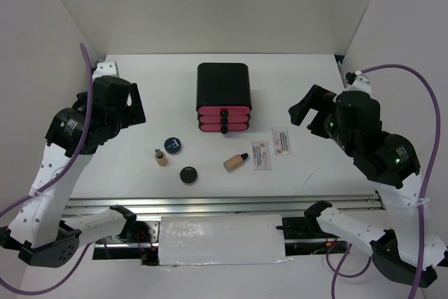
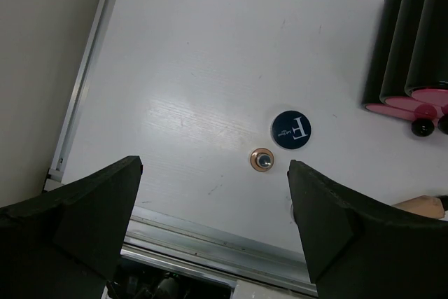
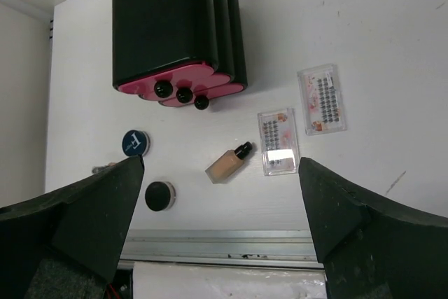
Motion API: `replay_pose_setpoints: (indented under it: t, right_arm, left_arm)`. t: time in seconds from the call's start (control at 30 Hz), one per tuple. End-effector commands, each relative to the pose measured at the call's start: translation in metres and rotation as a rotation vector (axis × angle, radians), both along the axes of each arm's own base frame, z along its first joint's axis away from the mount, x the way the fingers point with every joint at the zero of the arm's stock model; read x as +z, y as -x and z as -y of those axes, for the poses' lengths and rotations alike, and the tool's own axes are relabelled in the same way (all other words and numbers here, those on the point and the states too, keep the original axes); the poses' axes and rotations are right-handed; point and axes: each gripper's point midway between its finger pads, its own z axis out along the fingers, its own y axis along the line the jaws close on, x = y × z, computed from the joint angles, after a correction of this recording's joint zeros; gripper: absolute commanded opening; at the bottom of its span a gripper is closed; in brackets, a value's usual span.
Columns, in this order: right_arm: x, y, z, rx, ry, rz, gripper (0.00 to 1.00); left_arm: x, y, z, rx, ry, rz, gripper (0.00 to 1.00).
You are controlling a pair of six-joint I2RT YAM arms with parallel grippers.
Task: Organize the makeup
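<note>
Makeup [image 1: 188, 174] is lying scattered on the table [image 1: 161, 75] before the drawer box [image 1: 223, 85]. Left gripper [image 1: 138, 106] and right gripper [image 1: 302, 106] are hanging wide open, empty. Risk: a careless finger tipping the upright bottle [image 1: 161, 157].

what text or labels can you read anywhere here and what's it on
"F": a large white letter on the lid of the blue compact. The tiny wording beside it is too small to read.
The white sachets carry rows of print, too small to read.
Nothing else shows readable text.
</note>
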Motion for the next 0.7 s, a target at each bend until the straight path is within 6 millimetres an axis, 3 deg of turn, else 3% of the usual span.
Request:
replay_pose_setpoints:
  t: [0.0, 0.1, 0.13, 0.17, 0.2, 0.23, 0.27, 0.3, 0.33, 0.37, 0.4, 0.43, 0.5, 0.53, 0.57, 0.6, 0.67]
  right_arm:
    - [0.002, -0.007, 0.001, -0.042, -0.014, 0.007, 1.00]
    - [0.011, -0.009, -0.003, -0.022, -0.067, 0.085, 1.00]
    - [0.025, -0.014, -0.011, 0.004, -0.116, 0.160, 1.00]
    - [0.008, -0.015, -0.024, 0.067, -0.129, 0.147, 1.00]
    - [0.013, -0.008, -0.030, 0.116, -0.172, 0.197, 1.00]
    - [0.033, -0.012, -0.043, 0.167, -0.246, 0.303, 1.00]
    - [0.002, -0.013, -0.062, 0.248, -0.272, 0.263, 1.00]
    - [0.003, -0.012, -0.072, 0.270, -0.357, 0.280, 1.00]
    - [0.016, -0.017, -0.082, 0.298, -0.433, 0.349, 1.00]
    - [-0.010, -0.022, -0.098, 0.326, -0.497, 0.279, 1.00]
    - [-0.025, -0.024, -0.118, 0.395, -0.548, 0.221, 1.00]
    - [-0.016, -0.028, -0.130, 0.438, -0.615, 0.261, 1.00]
    - [-0.058, -0.041, -0.155, 0.438, -0.724, 0.128, 1.00]
    - [-0.050, -0.047, -0.162, 0.453, -0.780, 0.178, 1.00]
    - [-0.080, -0.056, -0.172, 0.429, -0.801, 0.105, 0.99]
    - [-0.077, -0.061, -0.180, 0.442, -0.827, 0.131, 0.97]
    - [-0.098, -0.079, -0.194, 0.417, -0.824, 0.083, 0.96]
  left_arm:
    - [0.006, -0.001, 0.002, 0.004, 0.024, 0.030, 0.99]
    - [0.004, 0.000, 0.001, 0.007, 0.017, 0.021, 0.99]
    - [0.004, 0.000, 0.001, 0.007, 0.021, 0.022, 0.99]
    - [0.004, 0.000, 0.002, 0.005, 0.023, 0.022, 0.99]
    - [0.004, 0.001, 0.002, 0.002, 0.027, 0.021, 0.99]
    - [0.003, 0.001, 0.004, -0.006, 0.033, 0.018, 0.99]
    - [0.003, 0.001, 0.004, -0.006, 0.036, 0.018, 0.99]
    - [0.003, 0.001, 0.005, -0.009, 0.040, 0.019, 0.99]
    - [0.004, 0.002, 0.006, -0.013, 0.043, 0.020, 0.99]
    - [0.004, 0.002, 0.006, -0.015, 0.042, 0.018, 1.00]
    - [0.005, 0.002, 0.006, -0.018, 0.042, 0.020, 1.00]
    - [0.005, 0.002, 0.005, -0.018, 0.043, 0.021, 0.99]
    - [0.005, 0.004, 0.006, -0.024, 0.047, 0.019, 0.99]
    - [0.005, 0.005, 0.007, -0.026, 0.052, 0.019, 1.00]
    - [0.003, 0.006, 0.009, -0.032, 0.064, 0.015, 0.99]
    - [0.001, 0.006, 0.010, -0.035, 0.071, 0.009, 0.99]
    - [-0.003, 0.009, 0.016, -0.060, 0.096, -0.008, 0.99]
